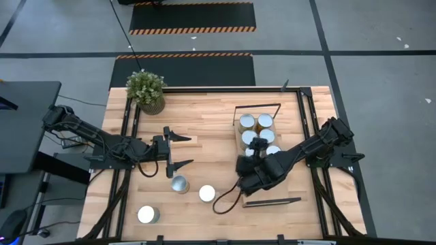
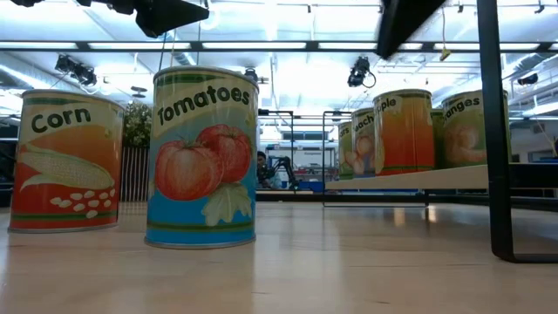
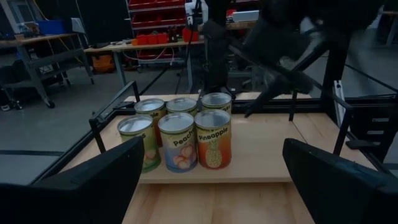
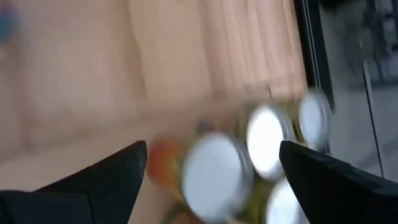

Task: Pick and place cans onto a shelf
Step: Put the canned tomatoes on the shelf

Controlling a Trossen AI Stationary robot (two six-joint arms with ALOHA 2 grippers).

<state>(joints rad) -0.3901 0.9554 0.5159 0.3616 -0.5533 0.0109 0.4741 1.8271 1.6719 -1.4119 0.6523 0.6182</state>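
Several cans [image 3: 178, 140] stand upright in a cluster on the light-wood shelf [image 3: 261, 149], whose black wire frame [image 1: 257, 107] shows at its far end. My right gripper [image 4: 211, 162] hovers open above these cans [image 1: 265, 122], slanting down and touching none. Three more cans stand on the tabletop near the front: one [image 1: 179, 184], a second [image 1: 207, 193] and a third [image 1: 148, 215]. The low view shows a Tomatoes can [image 2: 205, 157] and a Corn can [image 2: 65, 161]. My left gripper [image 1: 178, 150] waits open and level at centre left, facing the shelf.
A potted plant [image 1: 146, 90] stands at the table's far left corner. Black frame rails [image 1: 308, 116] run along the table's left and right sides. Bare wood lies between the left gripper and the shelf.
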